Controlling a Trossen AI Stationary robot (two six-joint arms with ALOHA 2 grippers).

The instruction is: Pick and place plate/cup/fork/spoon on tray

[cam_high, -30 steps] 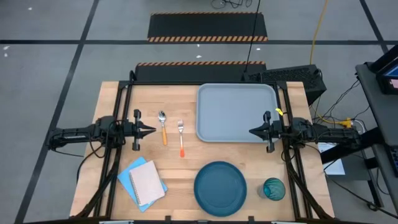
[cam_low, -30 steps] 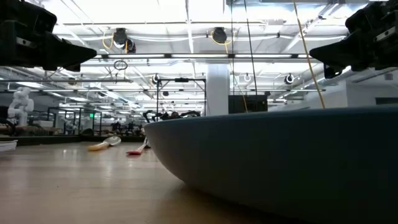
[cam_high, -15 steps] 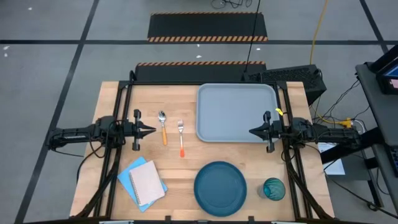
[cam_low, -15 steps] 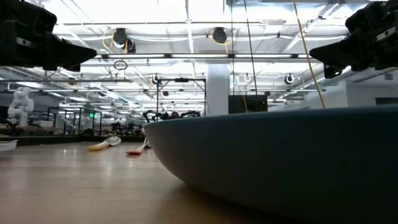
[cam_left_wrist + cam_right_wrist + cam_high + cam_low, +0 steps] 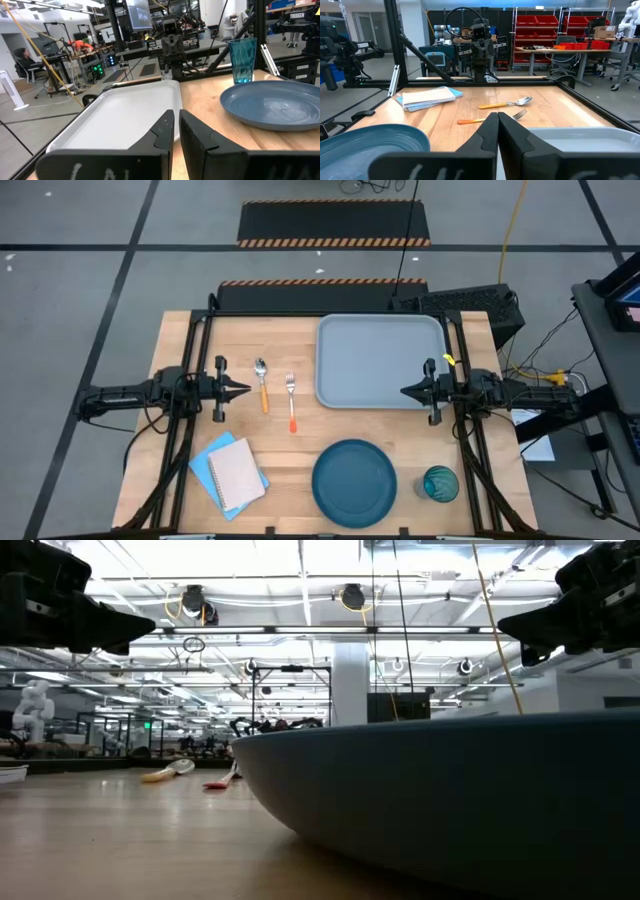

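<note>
The dark teal-blue plate (image 5: 354, 476) lies flat at the table's near edge, the teal cup (image 5: 440, 484) upright to its right. The spoon (image 5: 262, 383) and the fork (image 5: 291, 400) lie side by side left of the grey-blue tray (image 5: 380, 361), which rests flat at the far middle. My left gripper (image 5: 246, 389) hovers shut above the table left of the spoon. My right gripper (image 5: 404, 391) hovers shut over the tray's near right part. Both are empty.
A blue and a white notebook (image 5: 230, 472) lie stacked at the near left. Bare wood shows between the cutlery and the plate. Black frame rails (image 5: 190, 360) run along the table's left and right sides.
</note>
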